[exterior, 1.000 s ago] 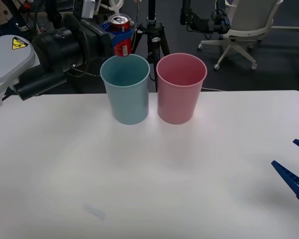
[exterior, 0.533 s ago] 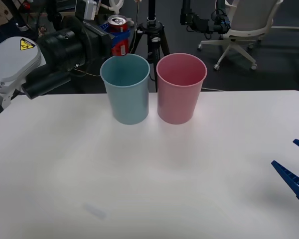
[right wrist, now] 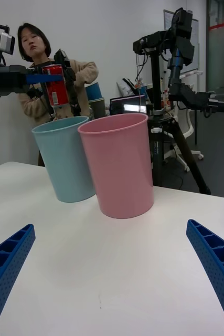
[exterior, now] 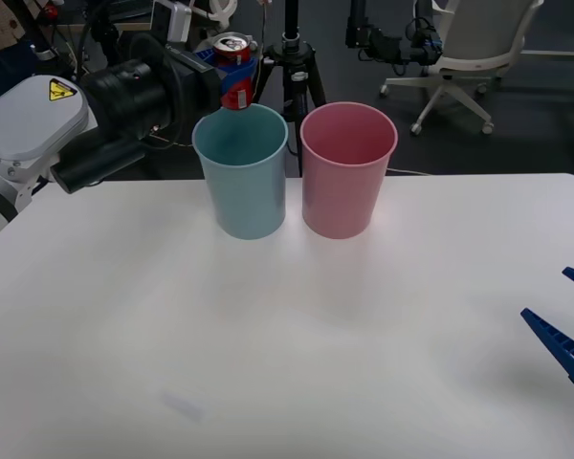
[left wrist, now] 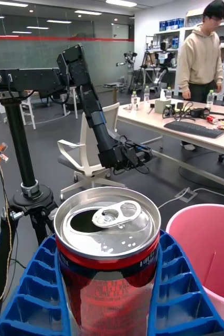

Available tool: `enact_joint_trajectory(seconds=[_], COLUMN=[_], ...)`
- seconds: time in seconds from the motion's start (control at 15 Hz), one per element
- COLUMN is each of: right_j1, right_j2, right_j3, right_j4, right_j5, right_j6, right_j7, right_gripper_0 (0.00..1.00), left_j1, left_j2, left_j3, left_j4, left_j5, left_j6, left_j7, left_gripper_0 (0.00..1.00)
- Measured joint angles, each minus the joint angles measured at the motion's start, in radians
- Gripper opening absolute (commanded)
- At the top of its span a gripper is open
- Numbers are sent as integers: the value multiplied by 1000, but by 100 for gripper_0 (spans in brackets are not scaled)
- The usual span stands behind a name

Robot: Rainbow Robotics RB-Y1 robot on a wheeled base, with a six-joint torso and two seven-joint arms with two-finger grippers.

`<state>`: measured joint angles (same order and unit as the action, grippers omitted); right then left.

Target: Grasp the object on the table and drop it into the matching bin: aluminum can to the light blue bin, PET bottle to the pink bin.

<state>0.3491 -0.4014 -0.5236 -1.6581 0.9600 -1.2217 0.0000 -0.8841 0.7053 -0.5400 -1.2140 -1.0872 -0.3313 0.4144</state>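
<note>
Done: the aluminum can (exterior: 233, 67) is already off the desk (exterior: 287, 335) and is held upright, its silver top and pull tab uppermost.
Left gripper (exterior: 231, 78): the blue ribbed fingers (left wrist: 35, 283) are clamped on the two sides of the can, as seen in the left wrist view.
Can position: it is carried above the far rim of the light blue bin (exterior: 241, 172); whether it is squarely over the opening or just behind it cannot be told.
Left to do: judged from this, only the release into the light blue bin remains; a small shift toward the bin's middle may be needed first.
Pink bin (exterior: 347, 168): it stands just beside the light blue bin, on its right, and is not the target for a can.
Right gripper (right wrist: 112, 273): it is parked well above the desk's near right part, fingers wide apart, holding nothing.
Hidden: the can's middle is covered by the fingers; the floors of both bins are not seen.
Cut off: the right fingers are partly cropped at the front view's edge.
</note>
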Motion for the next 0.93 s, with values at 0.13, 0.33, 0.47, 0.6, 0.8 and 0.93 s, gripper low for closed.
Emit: enact_joint_trajectory(seconds=[0.13,0.33,0.47,0.6,0.8,0.93], right_j1=[0,0,0,0,0,0], right_j2=[0,0,0,0,0,0], right_j3=[0,0,0,0,0,0], right_j4=[0,0,0,0,0,0], right_j5=[0,0,0,0,0,0], right_j6=[0,0,0,0,0,0], right_j7=[0,0,0,0,0,0], right_gripper_0=[100,100,100,100,100,100], left_j1=[0,0,0,0,1,2], left_j2=[-1,-4,-3,-3,-4,-1], left_j3=[-1,0,-1,-1,0,0], left_j4=[1,0,-1,0,0,-1], left_j5=[0,0,2,4,6,14], left_j6=[-1,-7,-7,-7,-8,-25], left_j7=[-1,1,1,0,1,-1], left_gripper_0=[100,100,100,100,100,100])
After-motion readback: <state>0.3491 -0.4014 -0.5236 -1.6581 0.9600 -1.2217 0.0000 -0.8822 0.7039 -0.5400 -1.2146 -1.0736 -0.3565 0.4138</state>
